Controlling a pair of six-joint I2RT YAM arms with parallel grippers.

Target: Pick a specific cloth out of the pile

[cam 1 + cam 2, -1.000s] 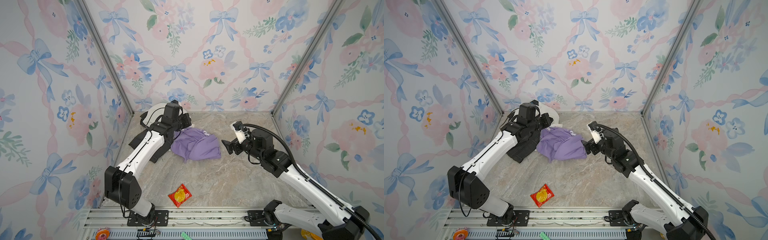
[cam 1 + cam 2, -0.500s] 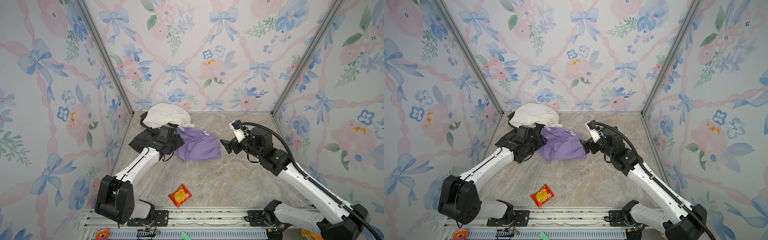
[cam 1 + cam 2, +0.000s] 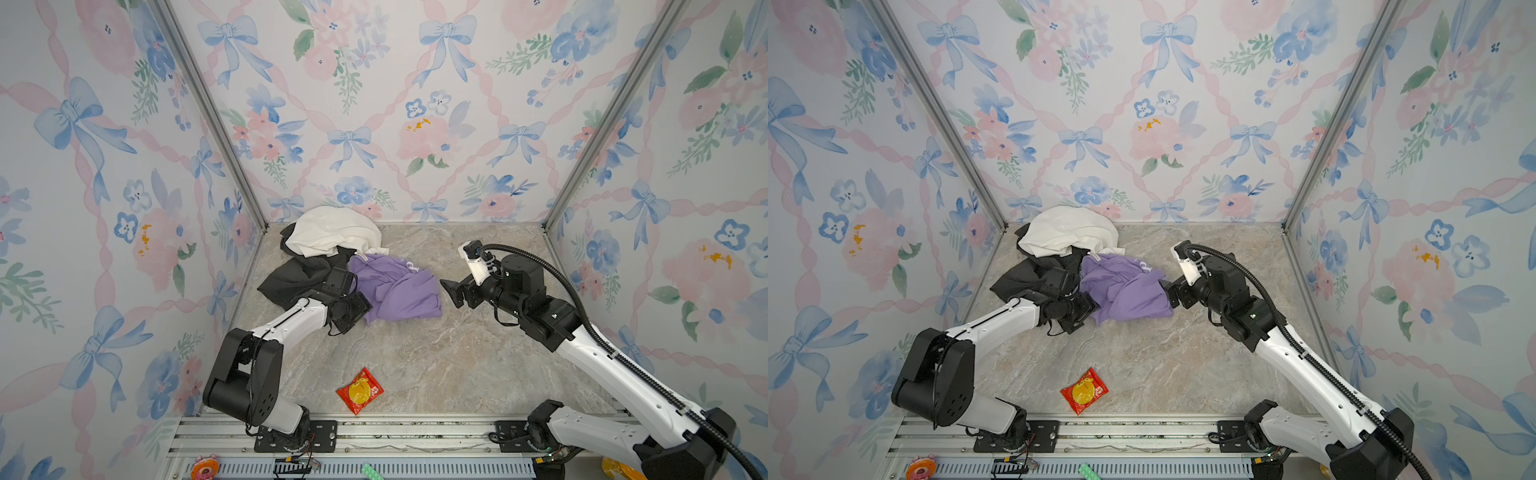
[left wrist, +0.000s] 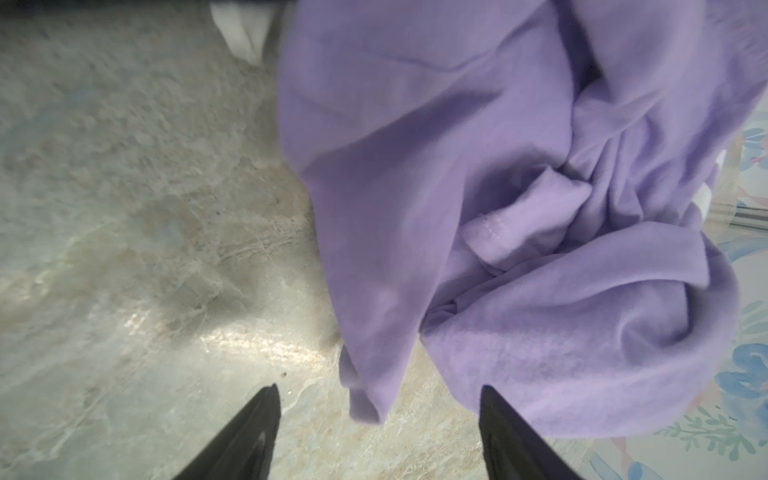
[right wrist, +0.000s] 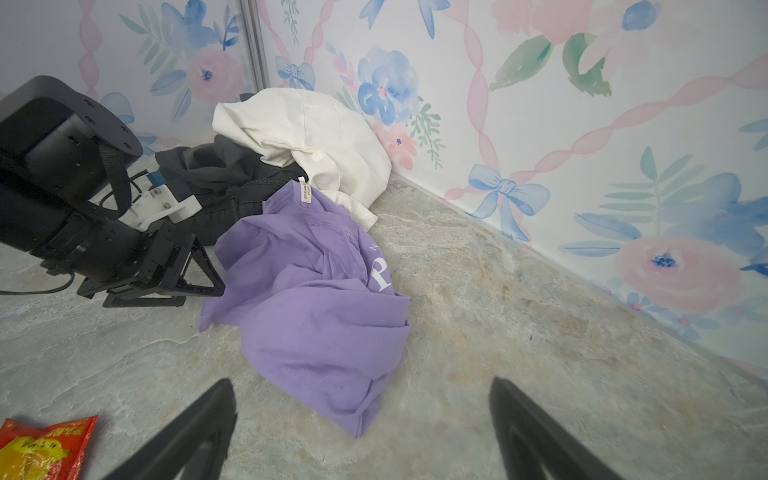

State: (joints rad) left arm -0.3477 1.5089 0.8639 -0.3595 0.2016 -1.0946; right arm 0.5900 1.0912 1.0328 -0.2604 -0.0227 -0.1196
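Both hands stand with jaws apart and grip nothing. My left hand sits low over the table with its two black fingers spread wide. A loose corner of the cloth lies on the stone just ahead of the gap between them. I cannot tell whether either finger touches the fabric. In both top views the left hand is at the cloth's left, near-side edge. My right hand is spread even wider and points at the cloth from the opposite side. In a top view the right hand is just beside the right hem, with a strip of table showing between.

I see the cloth crumpled on the table between the two hands. It is lavender, white lettering up, with its white neck label at the far end. That end touches the pile. There the white garment is heaped against the back wall, on top of the black garment, which spreads out beside my left wrist. Well apart from all this, a red packet lies flat near the table's front edge.
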